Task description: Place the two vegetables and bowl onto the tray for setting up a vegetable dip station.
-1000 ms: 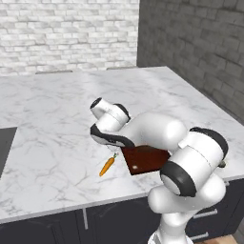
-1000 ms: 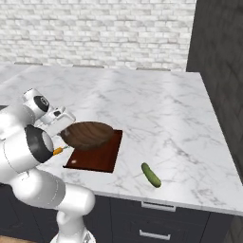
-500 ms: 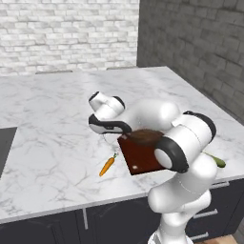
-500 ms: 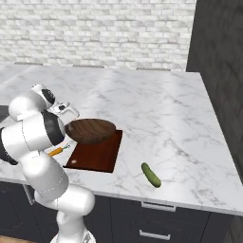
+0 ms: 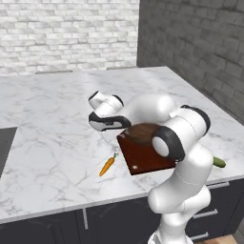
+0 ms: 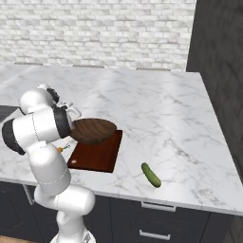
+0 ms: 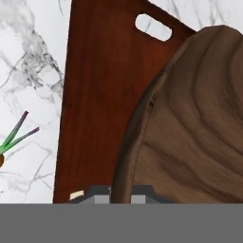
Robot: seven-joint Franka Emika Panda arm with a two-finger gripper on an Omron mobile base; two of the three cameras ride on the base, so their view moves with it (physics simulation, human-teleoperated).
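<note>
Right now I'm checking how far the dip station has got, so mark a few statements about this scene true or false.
1. The bowl sits over the tray. True.
2. The carrot lies on the tray. False: it lies on the counter beside the tray.
3. The cucumber lies on the counter near its front edge, apart from the tray. True.
4. The cucumber is inside the bowl. False: nothing shows in the bowl.
5. The pincer has its tips on either side of the bowl's rim. True.
</note>
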